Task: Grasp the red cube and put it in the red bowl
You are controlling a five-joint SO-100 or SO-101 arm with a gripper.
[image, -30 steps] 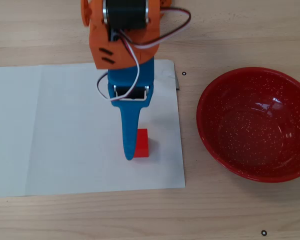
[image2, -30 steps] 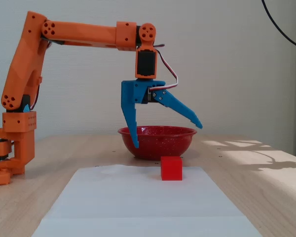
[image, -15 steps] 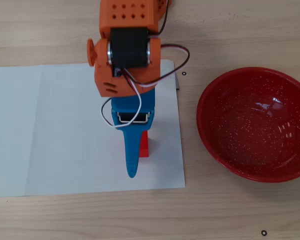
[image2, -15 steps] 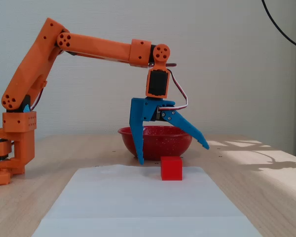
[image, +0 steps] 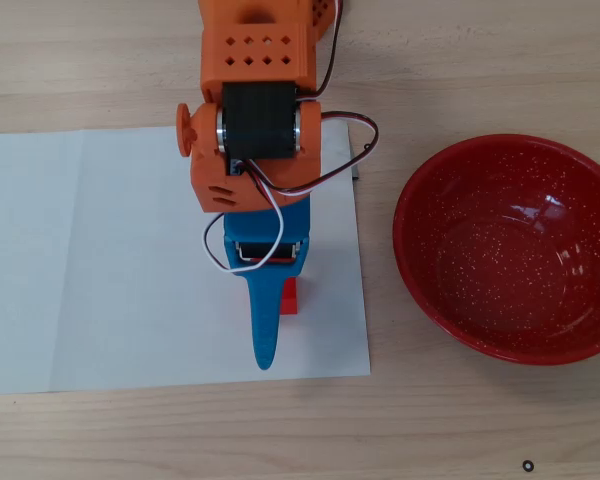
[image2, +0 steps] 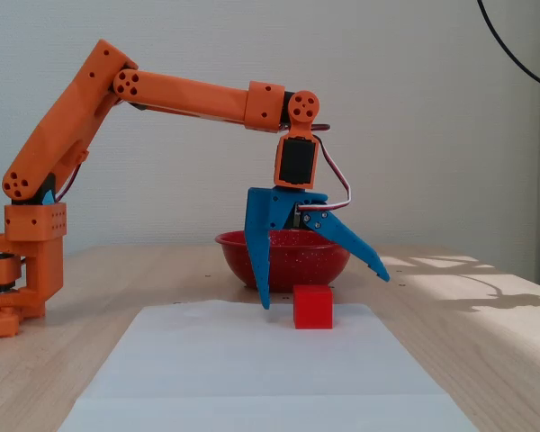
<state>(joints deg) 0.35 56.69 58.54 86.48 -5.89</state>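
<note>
The small red cube (image2: 312, 306) sits on a white paper sheet (image2: 252, 369). In the overhead view the cube (image: 291, 294) is mostly hidden under a blue finger. My gripper (image2: 322, 288) is open with its blue jaws spread wide and stands over the cube. One fingertip (image2: 264, 301) is low, just left of the cube and apart from it; the other (image2: 381, 273) is raised to its right. In the overhead view the gripper (image: 267, 300) points down the sheet. The large red speckled bowl (image: 416, 230) stands empty to the right of the sheet, and behind the gripper in the fixed view (image2: 288, 261).
The orange arm (image2: 180, 94) reaches from its base (image2: 22, 279) at the left of the fixed view. The white sheet (image: 100, 260) lies on a wooden table (image: 460, 60). A small black ring (image: 527, 465) lies near the table's front edge.
</note>
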